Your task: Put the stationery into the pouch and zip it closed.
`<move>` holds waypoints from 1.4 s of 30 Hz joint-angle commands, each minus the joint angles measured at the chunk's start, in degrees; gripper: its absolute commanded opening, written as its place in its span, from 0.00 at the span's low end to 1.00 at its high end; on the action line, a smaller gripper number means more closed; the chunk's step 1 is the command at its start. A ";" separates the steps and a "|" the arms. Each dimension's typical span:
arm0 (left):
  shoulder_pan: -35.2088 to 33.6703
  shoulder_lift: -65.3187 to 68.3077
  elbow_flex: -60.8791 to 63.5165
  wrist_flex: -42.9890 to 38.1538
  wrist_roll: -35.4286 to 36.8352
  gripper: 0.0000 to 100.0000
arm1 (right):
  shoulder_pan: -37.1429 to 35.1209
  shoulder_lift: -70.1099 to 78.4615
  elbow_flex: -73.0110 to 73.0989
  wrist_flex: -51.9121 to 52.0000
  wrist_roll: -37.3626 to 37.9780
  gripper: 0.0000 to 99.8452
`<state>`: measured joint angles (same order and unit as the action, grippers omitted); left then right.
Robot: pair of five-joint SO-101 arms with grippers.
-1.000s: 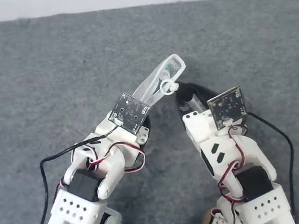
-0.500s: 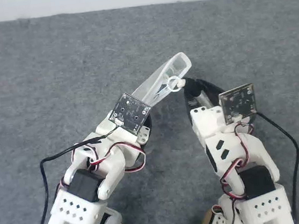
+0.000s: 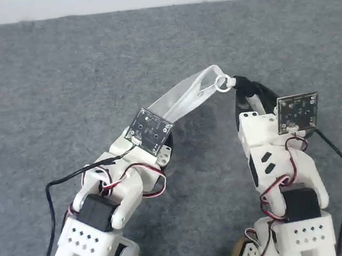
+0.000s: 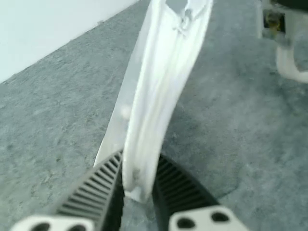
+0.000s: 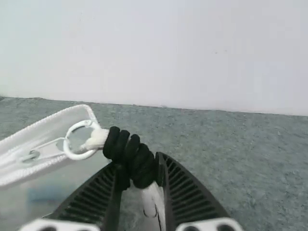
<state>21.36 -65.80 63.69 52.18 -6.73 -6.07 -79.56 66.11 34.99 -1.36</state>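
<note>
Your translucent white zip pouch (image 3: 189,98) is held over the grey carpeted table (image 3: 59,72) near the middle of the high view, stretched from 8 o'clock to 2 o'clock. Your left gripper (image 4: 138,185) pinches its 8 o'clock end. At the 2 o'clock end a small pale ring (image 3: 222,84) carries a knotted black cord (image 5: 127,151), clenched in your right gripper (image 5: 139,173). A bluish shape (image 5: 43,192) inside may be stationery.

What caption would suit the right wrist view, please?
Right gripper clamps the black cord attached to the zip ring of the pouch.
</note>
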 commanded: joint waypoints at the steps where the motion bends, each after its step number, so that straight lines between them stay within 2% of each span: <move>1: -1.32 0.00 0.75 0.09 0.00 0.01 | 2.86 -1.80 -4.84 -1.63 -1.23 0.01; 10: -1.32 -0.09 0.57 0.18 0.00 0.01 | 5.23 -1.27 -5.01 -2.86 -1.41 0.01; 26: -3.16 -0.09 0.48 0.00 0.09 0.01 | 18.86 -1.19 -2.73 -9.10 -13.63 0.01; 42: -3.16 -0.09 0.48 -0.09 0.44 0.01 | 19.30 -1.89 -2.90 -6.46 -15.82 0.01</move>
<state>21.45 -65.80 63.43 52.09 -6.73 6.24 -79.47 66.20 29.10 -15.69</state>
